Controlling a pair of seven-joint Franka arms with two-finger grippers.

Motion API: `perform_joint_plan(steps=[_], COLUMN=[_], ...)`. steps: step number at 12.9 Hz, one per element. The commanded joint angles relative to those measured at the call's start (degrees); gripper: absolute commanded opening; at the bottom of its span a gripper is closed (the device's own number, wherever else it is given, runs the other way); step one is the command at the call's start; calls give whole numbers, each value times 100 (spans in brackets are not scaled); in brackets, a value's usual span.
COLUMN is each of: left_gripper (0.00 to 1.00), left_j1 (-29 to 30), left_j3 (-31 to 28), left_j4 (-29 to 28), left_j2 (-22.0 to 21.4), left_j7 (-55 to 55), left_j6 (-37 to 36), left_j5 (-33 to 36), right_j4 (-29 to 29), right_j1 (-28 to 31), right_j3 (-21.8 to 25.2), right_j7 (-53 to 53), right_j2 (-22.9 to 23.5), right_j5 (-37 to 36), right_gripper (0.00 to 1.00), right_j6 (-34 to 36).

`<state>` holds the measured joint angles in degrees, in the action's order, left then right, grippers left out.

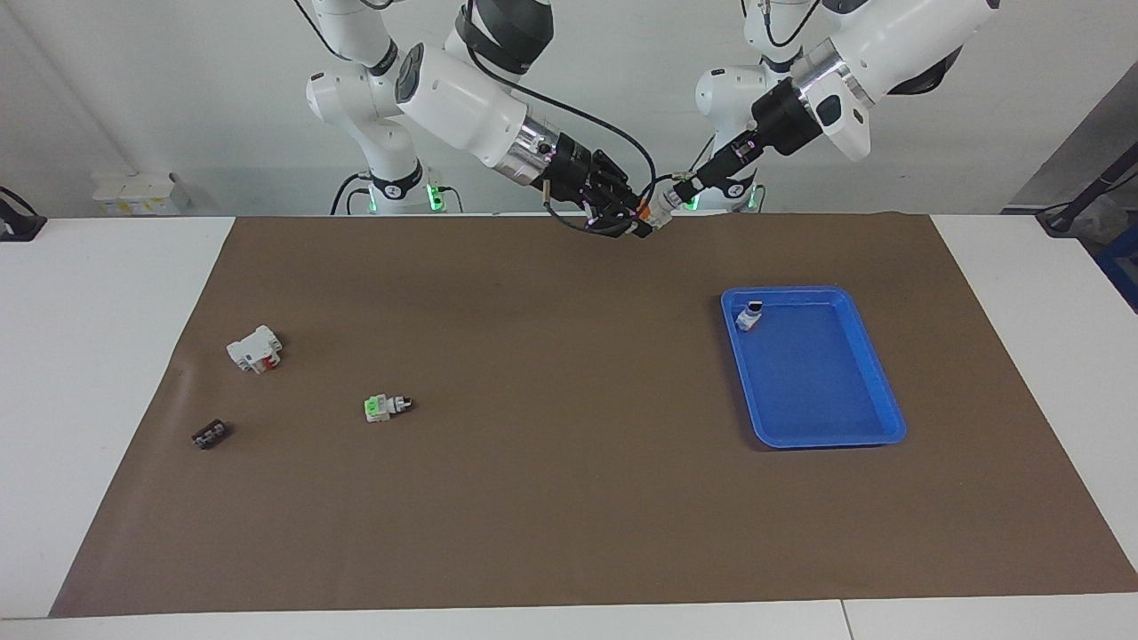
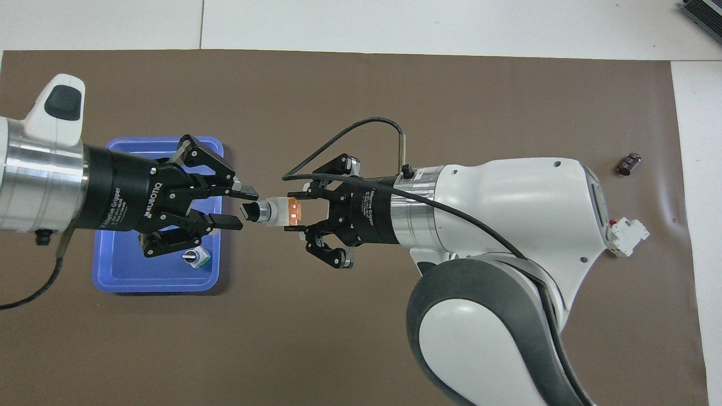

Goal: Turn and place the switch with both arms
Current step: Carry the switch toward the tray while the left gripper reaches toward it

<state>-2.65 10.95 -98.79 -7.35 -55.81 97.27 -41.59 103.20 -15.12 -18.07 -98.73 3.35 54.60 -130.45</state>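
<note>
The switch (image 1: 656,216) is up in the air at the upper centre of the facing view, over the edge of the brown mat (image 1: 569,498) closest to the robots. In the overhead view it sits at mid-frame (image 2: 276,212), lying level. Its orange face points toward the right arm and its black knob toward the left arm.

The right gripper (image 2: 293,212) is clamped on the orange end of the switch, one finger on each side (its outer links splay wide, but the tips are pinching). In the facing view it comes down slantwise from the top of the frame (image 1: 633,220).

The left gripper (image 2: 243,210) faces it, at the knob end. Its fingers stand partly apart, a narrow gap between them, with the knob's tip at their ends. Whether they touch the knob cannot be told. In the facing view it reaches in from the top (image 1: 683,188).

A blue tray (image 1: 818,382) lies mid-frame toward the left arm's end, with another small switch (image 1: 751,316) in its corner nearest the robots. Toward the right arm's end lie a green-faced switch (image 1: 382,407), a white-and-red block (image 1: 255,348) and a small dark part (image 1: 210,435).
</note>
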Motion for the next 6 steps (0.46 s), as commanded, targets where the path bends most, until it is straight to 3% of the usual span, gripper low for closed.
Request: perform_joint_plan(steps=[1, 4, 6], left_gripper=[19, 0, 0], left_j1=[10, 10, 10], left_j3=[4, 4, 4], left_j4=[-185, -194, -167], left_j2=[-153, -153, -135], left_j7=[-44, -36, -36], left_j6=[186, 283, 283], left_j5=[-86, -86, -86], right_j4=[-124, -124, -115], right_j1=[35, 44, 44], right_j3=[-21, -21, -21], right_j7=[-138, -138, -138], right_j2=[61, 61, 61], right_j5=[-28, -37, -28], right_gripper=[0, 0, 0], right_j6=[46, 37, 46])
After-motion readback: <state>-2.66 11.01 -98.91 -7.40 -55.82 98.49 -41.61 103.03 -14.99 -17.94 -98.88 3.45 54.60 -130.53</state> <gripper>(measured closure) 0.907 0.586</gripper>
